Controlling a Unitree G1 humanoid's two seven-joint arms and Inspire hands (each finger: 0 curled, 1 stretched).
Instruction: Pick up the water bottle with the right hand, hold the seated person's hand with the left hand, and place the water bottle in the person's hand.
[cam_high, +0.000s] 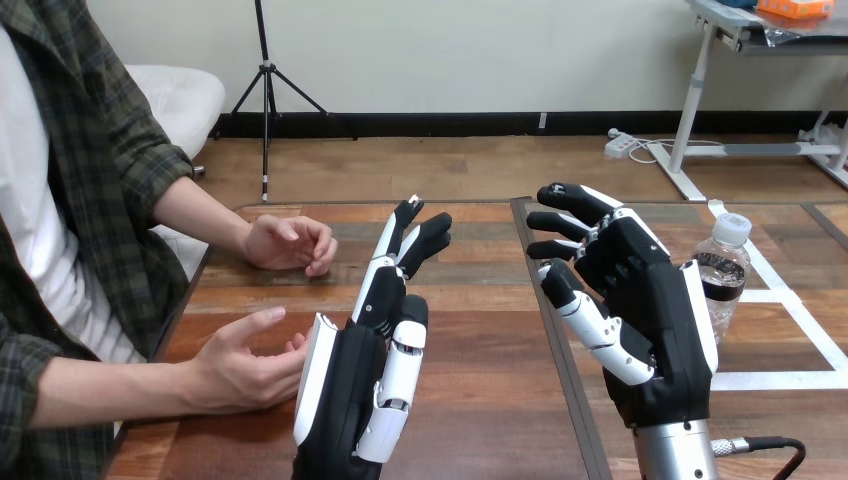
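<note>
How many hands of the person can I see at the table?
2. The farther hand rests on the table near its far left corner. The nearer hand is held open, close beside the left robot hand. None seems hidden.

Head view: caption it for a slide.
Left hand and right hand open; water bottle upright, not yet grasped.
</note>
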